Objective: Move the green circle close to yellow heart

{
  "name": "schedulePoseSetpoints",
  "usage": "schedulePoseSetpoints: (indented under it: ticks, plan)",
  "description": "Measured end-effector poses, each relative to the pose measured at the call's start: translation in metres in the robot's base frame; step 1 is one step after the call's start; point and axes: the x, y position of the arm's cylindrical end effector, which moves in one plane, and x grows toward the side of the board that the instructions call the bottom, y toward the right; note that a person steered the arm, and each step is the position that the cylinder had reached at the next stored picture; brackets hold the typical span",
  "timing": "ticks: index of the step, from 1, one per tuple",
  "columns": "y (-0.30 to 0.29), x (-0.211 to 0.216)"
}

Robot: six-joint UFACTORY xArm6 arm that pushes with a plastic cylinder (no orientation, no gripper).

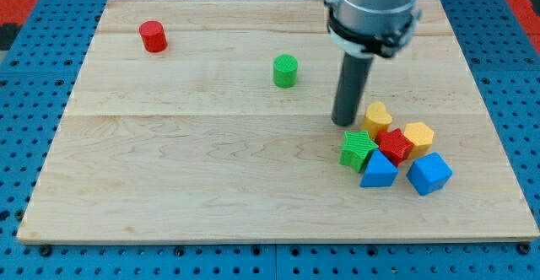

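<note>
A red cylinder point(153, 37) stands alone at the upper left of the wooden table point(211, 170). At the lower right, a green star point(358, 149), a red star point(394, 145), an orange hexagon point(418, 136), a blue triangle point(379, 170) and a blue cube point(429, 174) crowd together, touching.

Arm enters from the view's top, right of centre; only its lower end shows, a wide grey cylindrical housing ringed by a black collar with a pale band; upper links out of frame. Below the collar a straight dark rod point(352, 90) hangs vertical, no visible tilt; my tip point(345, 124) sits at the wooden surface, right of centre; rod narrower than the housing, uniform along its length; no other arm in view.
</note>
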Motion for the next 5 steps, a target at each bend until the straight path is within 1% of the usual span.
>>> schedulePoseSetpoints:
  ticks: [1, 2, 4, 5]
  plan:
    - [-0.038, -0.003]
    - [-0.061, -0.037]
    - [-0.118, -0.090]
    - [-0.094, -0.108]
